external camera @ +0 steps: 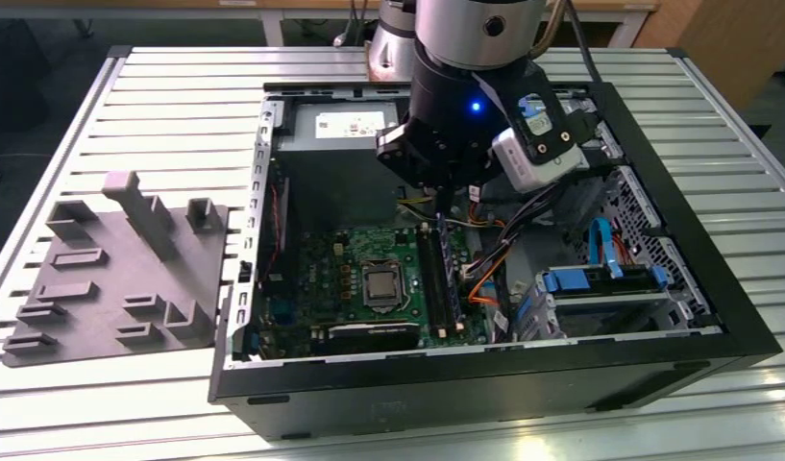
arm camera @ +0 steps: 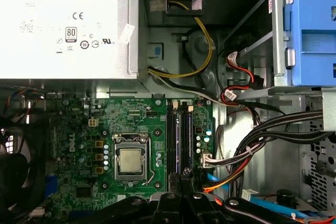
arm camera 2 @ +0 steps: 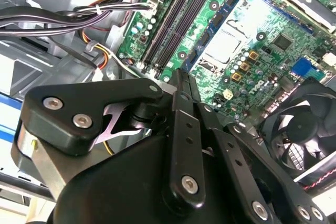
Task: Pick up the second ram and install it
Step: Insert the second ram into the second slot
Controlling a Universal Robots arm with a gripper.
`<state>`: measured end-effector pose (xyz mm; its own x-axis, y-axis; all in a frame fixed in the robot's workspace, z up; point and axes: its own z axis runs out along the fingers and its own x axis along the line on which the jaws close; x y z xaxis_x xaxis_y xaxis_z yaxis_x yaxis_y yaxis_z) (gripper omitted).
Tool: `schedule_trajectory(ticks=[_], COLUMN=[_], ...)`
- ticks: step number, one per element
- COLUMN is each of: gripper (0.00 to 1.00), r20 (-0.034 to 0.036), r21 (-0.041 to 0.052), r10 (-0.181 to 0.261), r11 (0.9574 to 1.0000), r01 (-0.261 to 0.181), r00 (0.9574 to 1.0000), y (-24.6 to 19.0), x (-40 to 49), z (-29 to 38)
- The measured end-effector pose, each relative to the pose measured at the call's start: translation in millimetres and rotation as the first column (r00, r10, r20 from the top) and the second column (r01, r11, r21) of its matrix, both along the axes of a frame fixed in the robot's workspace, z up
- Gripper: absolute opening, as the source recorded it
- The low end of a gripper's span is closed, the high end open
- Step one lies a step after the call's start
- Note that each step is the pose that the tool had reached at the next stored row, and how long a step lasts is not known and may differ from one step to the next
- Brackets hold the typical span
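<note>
Slatted grey metal tabletop (external camera: pixel 174 96), carrying an open black computer case (external camera: pixel 495 384) with a large green motherboard (arm camera: pixel 121 114) inside.

Tool (external camera: pixel 437 200): hangs above the memory slots, fingers drawn together, nothing seen between them.

Second ram, a slim blue circuit-board stick (arm camera: pixel 177 140): stands on edge in a slot below the tool, apart from its tips. Its long axis runs straight ahead from under them. Judged seated.

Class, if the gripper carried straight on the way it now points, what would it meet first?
Probably the memory slots on the motherboard, which lie just ahead of the gripper; the depth between them is hard to judge.
</note>
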<state>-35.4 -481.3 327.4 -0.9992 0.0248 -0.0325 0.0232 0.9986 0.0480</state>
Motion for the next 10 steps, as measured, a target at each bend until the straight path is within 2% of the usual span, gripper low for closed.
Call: schedule_trajectory(ticks=[4,10], gripper=[0.12,0.12], r20=[0.0000,0.0000], r21=[0.0002,0.0000], r10=[0.000,0.000], r11=[1.0000,1.0000], r01=[0.000,0.000], r00=[1.0000,1.0000], y=[0.0,0.0], x=[0.0,0.0], z=[2.9,0.1])
